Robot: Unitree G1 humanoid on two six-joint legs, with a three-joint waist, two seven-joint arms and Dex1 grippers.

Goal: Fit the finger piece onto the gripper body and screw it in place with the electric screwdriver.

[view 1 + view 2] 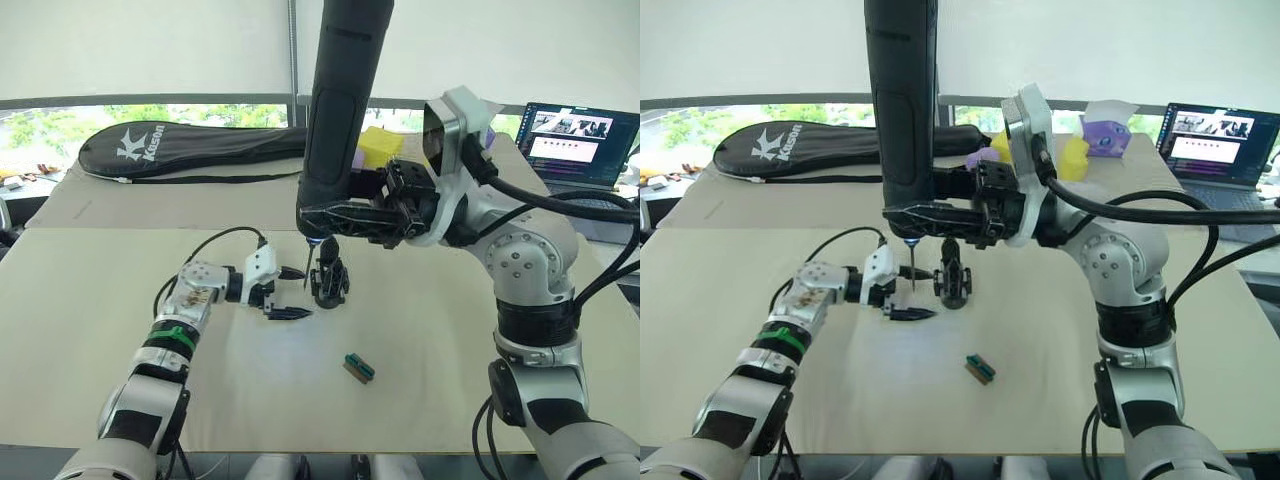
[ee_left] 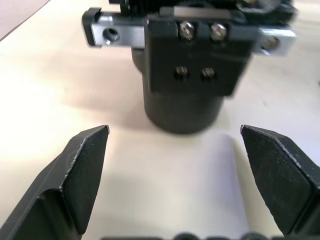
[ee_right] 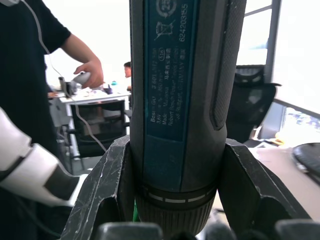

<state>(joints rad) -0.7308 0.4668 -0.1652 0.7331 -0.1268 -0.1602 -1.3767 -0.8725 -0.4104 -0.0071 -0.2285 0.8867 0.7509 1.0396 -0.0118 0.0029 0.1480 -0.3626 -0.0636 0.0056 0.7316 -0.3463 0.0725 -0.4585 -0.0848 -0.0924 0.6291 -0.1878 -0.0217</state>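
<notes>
The gripper body (image 1: pixel 328 282), a small black part with a prong pointing up, stands on the table's middle. In the left wrist view the gripper body (image 2: pixel 184 75) shows a metal rail and a black block with screws; I cannot tell the finger piece apart from it. My left gripper (image 1: pixel 288 292) lies open just left of the body, its fingers (image 2: pixel 82 165) apart and touching nothing. My right gripper (image 1: pixel 372 216) is shut on the electric screwdriver (image 1: pixel 340 100) and holds it upright. Its thin bit (image 1: pixel 306 272) hangs just left of the body.
A small green-and-black block (image 1: pixel 359 367) lies on the table nearer to me. At the back are a black racket bag (image 1: pixel 190 145), yellow and purple items (image 1: pixel 378 148) and an open laptop (image 1: pixel 580 140). A person (image 3: pixel 30 75) stands in the right wrist view's background.
</notes>
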